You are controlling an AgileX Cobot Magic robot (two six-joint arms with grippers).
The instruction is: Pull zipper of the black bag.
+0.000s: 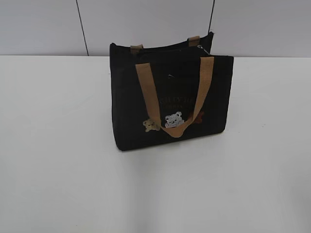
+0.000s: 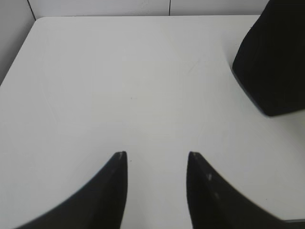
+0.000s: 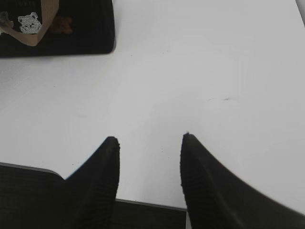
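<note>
A: Where is the boxy black fabric bag (image 1: 170,97) placed?
B: Upright on the white table (image 1: 58,160); its small silver zipper ring (image 1: 206,50) is seen at the top seam.
A: And the grippers?
B: The left gripper (image 2: 156,157) and right gripper (image 3: 150,140) are held apart, well clear.

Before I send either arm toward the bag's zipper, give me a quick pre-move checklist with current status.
1. Black bag standing upright on the table: ok.
2. Zipper located: ok, small metal pull near the bag's top right end in the exterior view.
3. Left tool open and empty: ok, only bare table between its fingers.
4. Right tool open and empty: ok.
5. Front handle clear of the top seam: ok, it hangs down the face.
6. Zipper open or closed: cannot tell.
</note>
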